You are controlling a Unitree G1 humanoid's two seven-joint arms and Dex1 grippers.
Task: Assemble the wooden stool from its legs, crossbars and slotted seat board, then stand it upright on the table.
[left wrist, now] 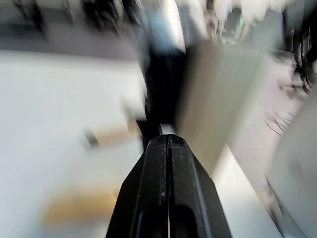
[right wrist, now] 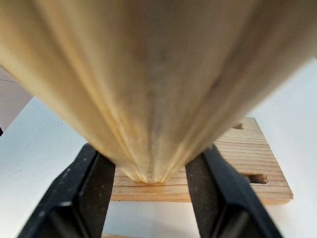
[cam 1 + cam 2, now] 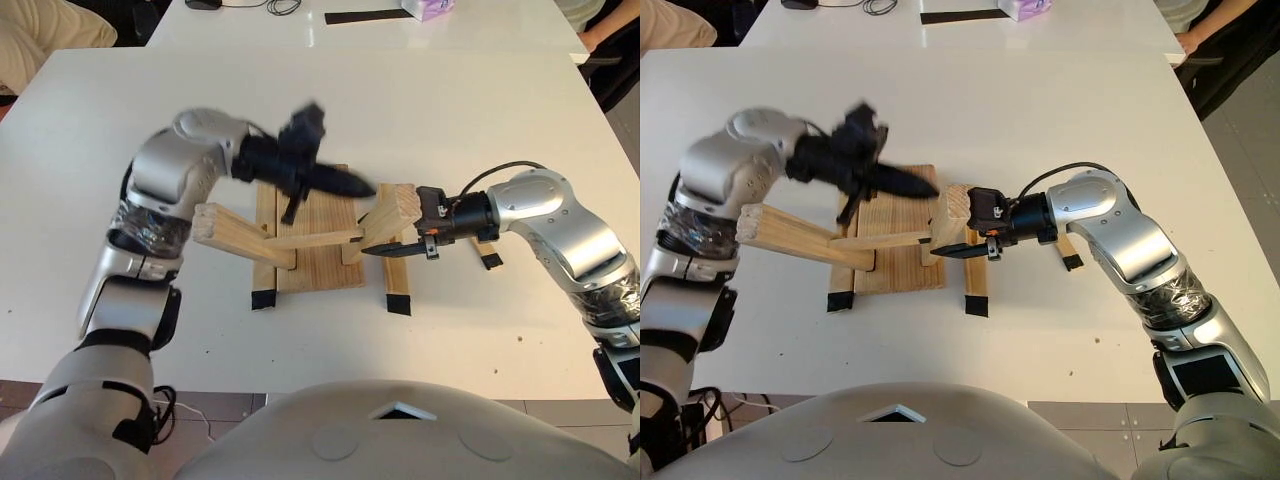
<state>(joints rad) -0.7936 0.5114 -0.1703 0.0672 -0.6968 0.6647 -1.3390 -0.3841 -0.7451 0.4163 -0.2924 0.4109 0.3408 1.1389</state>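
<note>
Stool (image 3: 320, 240) lies half built on the table (image 3: 450, 100), our right gripper (image 3: 397, 236) clamped on one leg (image 3: 393, 205), probably to seat it in the board (image 3: 315, 262), while our left gripper (image 3: 355, 185) hangs above, fingers together, empty.

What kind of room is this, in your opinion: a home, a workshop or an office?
Probably an office or a lab room. There is a large white table and a second table behind it, which carries cables and a tissue box.
</note>
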